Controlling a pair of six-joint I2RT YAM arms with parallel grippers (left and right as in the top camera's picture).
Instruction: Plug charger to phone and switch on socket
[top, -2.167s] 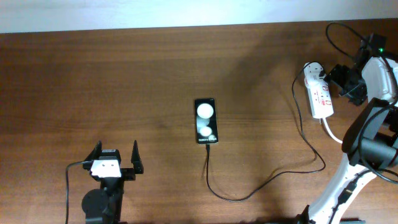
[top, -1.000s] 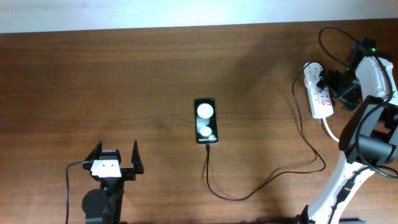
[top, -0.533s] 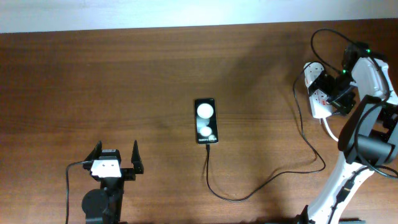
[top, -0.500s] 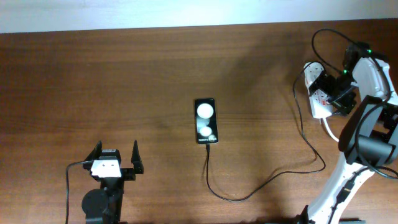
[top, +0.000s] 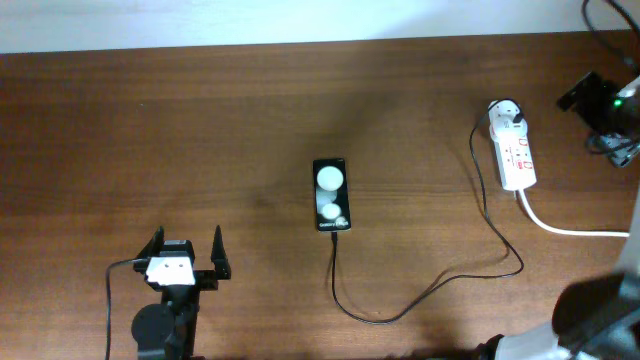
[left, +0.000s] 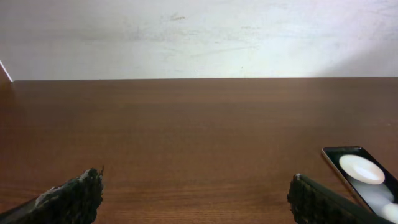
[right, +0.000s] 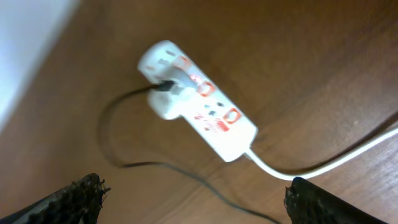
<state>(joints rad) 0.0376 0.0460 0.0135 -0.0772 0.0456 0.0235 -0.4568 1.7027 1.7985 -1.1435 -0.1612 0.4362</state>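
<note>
- I see the long thin black charger cable (top: 334, 260) lying in a loop on the brown wooden surface (top: 200, 120). Its small tip meets the near short edge of the phone, and its round white adapter sits in the far end of the socket strip.
- The small flat black phone (top: 332, 194) lies face up near the middle of the surface, with two round white spots on its glossy face.
- The white elongated socket strip (top: 513, 152), with red marks, lies at the right. I cannot tell its switch position.
- A thick white cord (top: 565, 230) leaves its near end.
- Right tool (right: 196, 196): fingers wide, holding nothing, clear of the socket strip.
- Left tool (top: 188, 240): fingers wide, empty, well apart from the phone.
</note>
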